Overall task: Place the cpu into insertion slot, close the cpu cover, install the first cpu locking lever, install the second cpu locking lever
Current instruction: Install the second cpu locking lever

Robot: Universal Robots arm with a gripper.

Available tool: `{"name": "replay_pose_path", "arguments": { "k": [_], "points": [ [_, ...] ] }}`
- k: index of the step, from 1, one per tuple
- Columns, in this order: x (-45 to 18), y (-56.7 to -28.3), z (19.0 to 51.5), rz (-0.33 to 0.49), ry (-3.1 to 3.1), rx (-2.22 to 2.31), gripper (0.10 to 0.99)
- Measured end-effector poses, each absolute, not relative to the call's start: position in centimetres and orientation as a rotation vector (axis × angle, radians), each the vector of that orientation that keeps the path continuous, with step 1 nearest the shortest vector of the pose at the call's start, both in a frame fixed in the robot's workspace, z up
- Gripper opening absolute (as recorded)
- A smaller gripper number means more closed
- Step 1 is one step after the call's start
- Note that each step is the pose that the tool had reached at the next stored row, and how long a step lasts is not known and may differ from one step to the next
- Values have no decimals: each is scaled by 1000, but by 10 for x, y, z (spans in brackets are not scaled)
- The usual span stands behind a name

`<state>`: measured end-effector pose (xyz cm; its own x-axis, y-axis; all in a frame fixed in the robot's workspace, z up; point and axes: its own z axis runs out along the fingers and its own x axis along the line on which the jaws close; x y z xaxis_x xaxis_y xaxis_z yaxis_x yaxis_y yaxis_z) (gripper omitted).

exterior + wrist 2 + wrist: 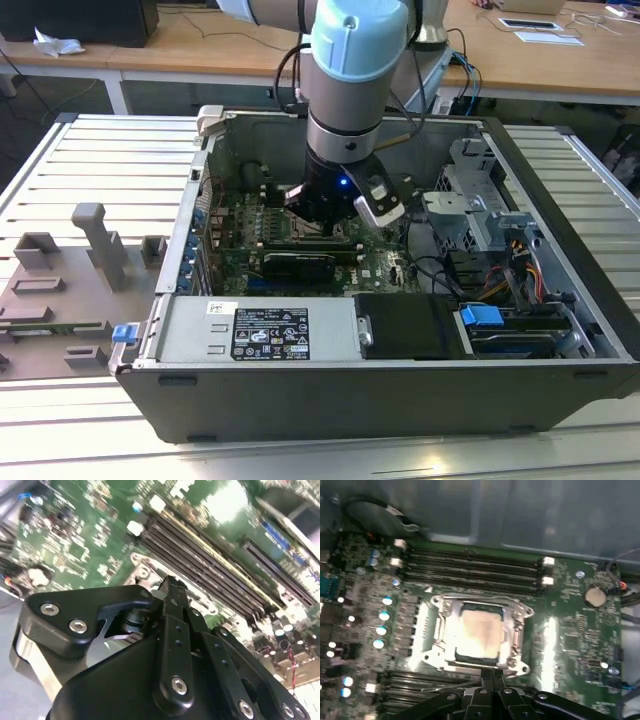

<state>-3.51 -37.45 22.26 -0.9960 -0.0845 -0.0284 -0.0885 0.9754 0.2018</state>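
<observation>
In the first wrist view the cpu [477, 632] lies flat in the insertion slot [438, 630], its silvery top showing through the window of the cpu cover [518, 630]. The cover lies flat over the chip's edges. A thin metal lever rod [470, 599] runs along the socket side that faces the long memory slots. My gripper [492, 674] is shut with nothing between its fingers, its tips just off the socket's opposite edge. In the second wrist view the gripper [170, 586] hovers close above the metal socket frame [145, 570]. In the exterior view the gripper [325, 215] is down inside the computer case.
The open computer case [560, 330] walls in the motherboard [250, 225]. Long black memory slots [470, 567] flank the socket. A black expansion card [300, 265], a power supply [260, 330], a drive cage [470, 190] and loose cables [440, 270] crowd the space around the arm.
</observation>
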Motion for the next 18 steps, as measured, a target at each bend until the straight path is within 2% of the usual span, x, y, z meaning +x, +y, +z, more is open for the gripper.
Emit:
{"name": "replay_pose_path", "arguments": {
  "k": [10,18],
  "points": [
    [-70,-380,203,339,3101,-182,106],
    [-84,-378,201,348,3100,-238,106]
  ]
}}
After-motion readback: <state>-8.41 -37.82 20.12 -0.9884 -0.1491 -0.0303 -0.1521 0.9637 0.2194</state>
